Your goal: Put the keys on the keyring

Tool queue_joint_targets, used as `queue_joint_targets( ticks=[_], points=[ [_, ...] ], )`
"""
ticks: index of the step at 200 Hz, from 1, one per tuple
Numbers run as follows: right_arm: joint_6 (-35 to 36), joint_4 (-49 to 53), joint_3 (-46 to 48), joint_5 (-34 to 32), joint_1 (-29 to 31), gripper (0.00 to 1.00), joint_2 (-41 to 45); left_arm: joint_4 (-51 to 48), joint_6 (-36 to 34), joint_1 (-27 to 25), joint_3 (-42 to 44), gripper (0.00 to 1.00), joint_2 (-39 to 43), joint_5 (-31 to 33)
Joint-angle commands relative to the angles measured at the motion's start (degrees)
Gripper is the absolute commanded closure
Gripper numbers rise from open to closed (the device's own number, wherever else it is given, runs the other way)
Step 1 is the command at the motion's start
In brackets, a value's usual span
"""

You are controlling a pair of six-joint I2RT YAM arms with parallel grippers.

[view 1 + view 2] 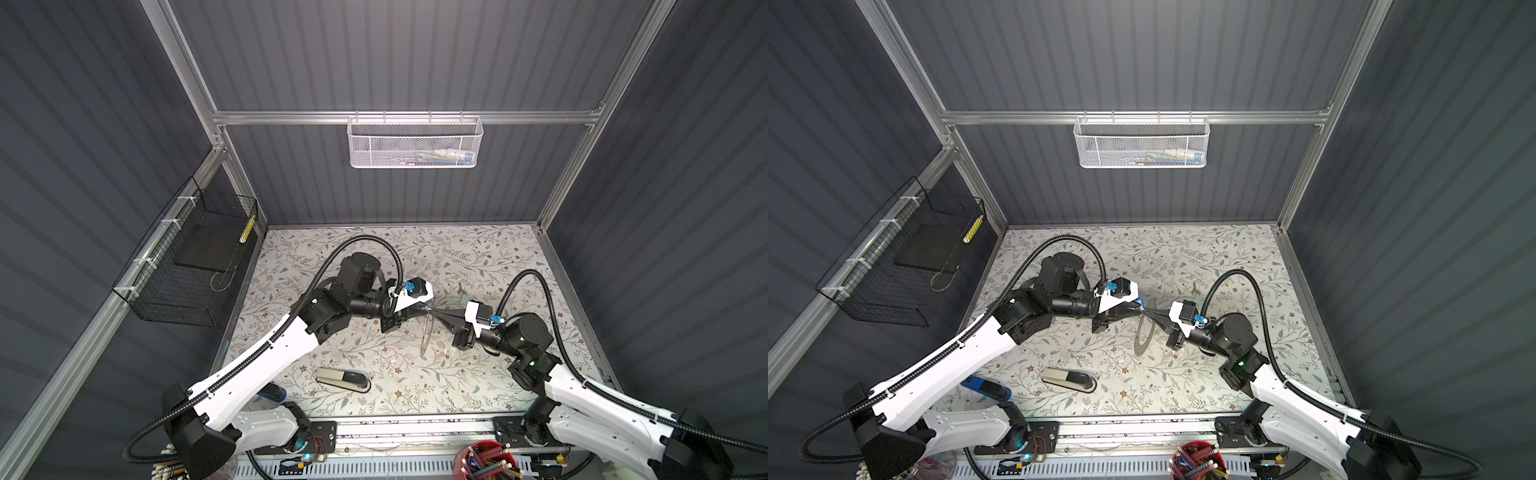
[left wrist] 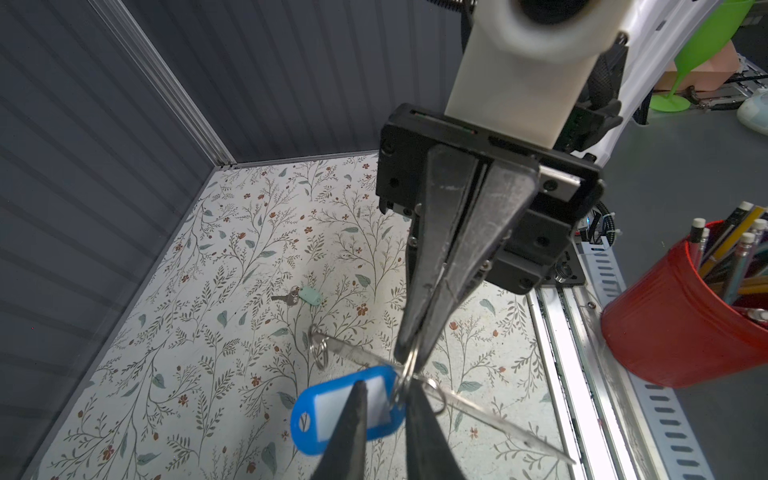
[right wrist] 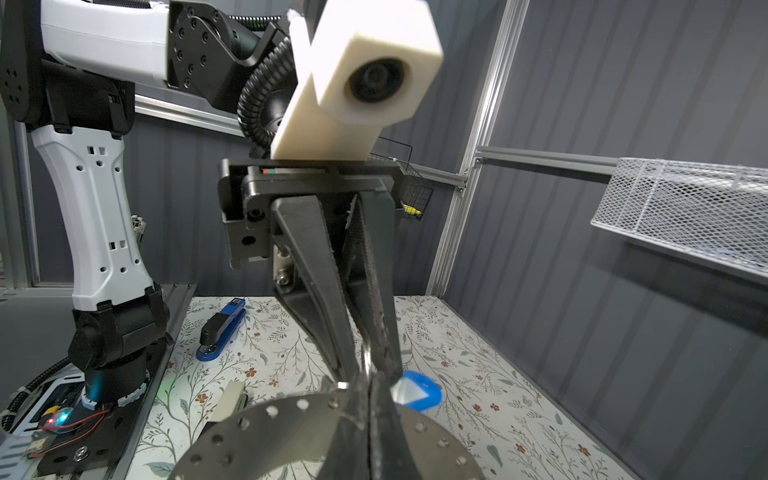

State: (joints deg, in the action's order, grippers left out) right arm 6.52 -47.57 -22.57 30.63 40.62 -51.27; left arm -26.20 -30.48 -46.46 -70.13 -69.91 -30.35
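Right pincer (image 2: 409,358) clamps keyring (image 3: 257,440); left pincer (image 2: 386,388) sits part open at blue tag's loop.

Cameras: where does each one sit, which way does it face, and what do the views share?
Top views: high over the table's front edge, looking down; both arms show.
Left wrist: on the left arm, looking past its own fingers at the blue tag and right end effector.
Right wrist: on the right arm, looking over the keyring at the left end effector and arm.
Shared: all show the keyring, clamped by the right end effector.
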Motion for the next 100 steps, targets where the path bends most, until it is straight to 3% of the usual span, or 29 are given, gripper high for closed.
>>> queue_joint_targets(
  ticks=[1, 49, 64, 74, 87, 100],
  points=[
    [-1.2, -1.0, -1.1, 2.9, 0.0, 1.00, -0.8, 1.7, -1.2, -0.3, -0.3, 0.85, 0.9, -2.5],
    [-1.4, -1.2, -1.3, 3.4, -0.1, 1.00, -1.0, 1.5, -2.1, -0.3, 0.0, 0.99, 0.8, -4.2],
    [-1.5, -1.7, -1.2, 3.3, -0.2, 1.00, -0.9, 1.0, -2.1, -0.4, -0.3, 0.99, 0.5, -4.1],
    [-1.6, -2.1, -1.2, 3.1, -0.3, 1.00, -0.7, 0.5, -2.1, -0.4, -0.5, 0.93, 0.3, -3.7],
    [-1.7, -2.5, -1.1, 3.0, -0.4, 1.00, -0.4, 0.1, -1.4, -0.4, -0.5, 0.68, 0.2, -1.9],
    [-1.5, -2.7, -0.9, 2.8, -0.6, 1.00, 0.0, -0.5, -1.1, -0.4, -0.4, 0.62, 0.8, 1.4]
  ],
)
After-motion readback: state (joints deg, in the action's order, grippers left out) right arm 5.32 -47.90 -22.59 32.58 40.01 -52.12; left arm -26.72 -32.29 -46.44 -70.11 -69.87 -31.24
